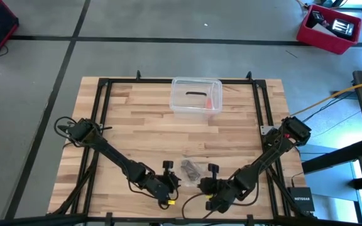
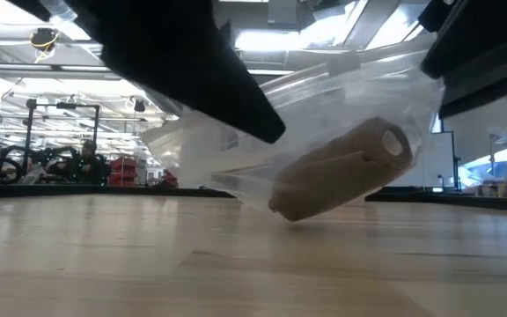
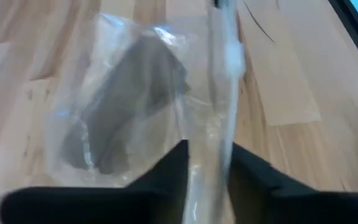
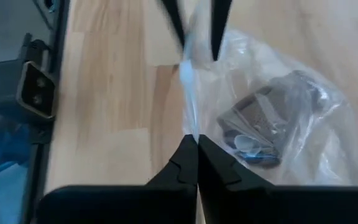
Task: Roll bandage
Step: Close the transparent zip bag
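The bandage (image 2: 341, 172) is a small brown roll lying inside a clear plastic bag (image 1: 192, 168) near the middle of the table's near edge. The roll also shows through the bag in the wrist views (image 3: 129, 99) (image 4: 266, 124). My right gripper (image 4: 196, 149) is shut on the bag's edge, to the right of the bag in the high view (image 1: 207, 184). My left gripper (image 3: 209, 168) is at the bag's left (image 1: 175, 180). It is open, with the same edge running between its fingers; whether they touch it I cannot tell. My right gripper pinches the bag's thin top edge (image 4: 192, 124) between its two fingertips, slanting down from the table's near right. From the fingers the edge runs as a straight strip toward my left gripper. The bag hangs tilted with the roll inside; whether its low end (image 2: 282, 210) touches the table I cannot tell.
A clear plastic box (image 1: 196, 96) with a few small things in it stands at the far middle of the table. Black frame rails (image 1: 102, 113) run along the table's left, right and far sides. Bare wood lies between the box and the bag.
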You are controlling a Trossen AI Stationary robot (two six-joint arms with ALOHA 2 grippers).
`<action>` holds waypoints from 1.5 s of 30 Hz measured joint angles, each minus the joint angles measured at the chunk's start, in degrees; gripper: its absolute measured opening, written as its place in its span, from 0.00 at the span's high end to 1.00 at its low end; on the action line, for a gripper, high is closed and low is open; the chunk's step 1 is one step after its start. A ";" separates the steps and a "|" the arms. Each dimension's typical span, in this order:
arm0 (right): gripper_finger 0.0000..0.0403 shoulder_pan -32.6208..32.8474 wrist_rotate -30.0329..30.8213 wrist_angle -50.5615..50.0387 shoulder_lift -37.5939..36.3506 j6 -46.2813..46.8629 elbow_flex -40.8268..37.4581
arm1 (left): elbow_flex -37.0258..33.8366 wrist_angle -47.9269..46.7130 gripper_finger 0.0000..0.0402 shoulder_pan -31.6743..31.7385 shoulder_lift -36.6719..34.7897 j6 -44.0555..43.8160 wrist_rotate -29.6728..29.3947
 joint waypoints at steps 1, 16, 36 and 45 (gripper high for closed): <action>0.99 0.00 -0.91 0.20 0.00 0.30 0.01 | 0.00 0.21 0.83 0.00 0.00 0.21 -0.46; 0.66 -0.01 0.62 -4.28 -3.02 -4.38 7.07 | 0.00 0.54 1.00 0.10 0.00 -1.30 -0.72; 0.90 -8.15 -9.26 2.94 7.23 -7.70 7.05 | 0.00 0.40 1.00 0.21 0.00 -1.31 -0.66; 0.93 -7.72 -10.27 -1.62 7.19 -6.09 7.11 | 0.02 -0.16 1.00 0.22 0.00 -2.33 -1.65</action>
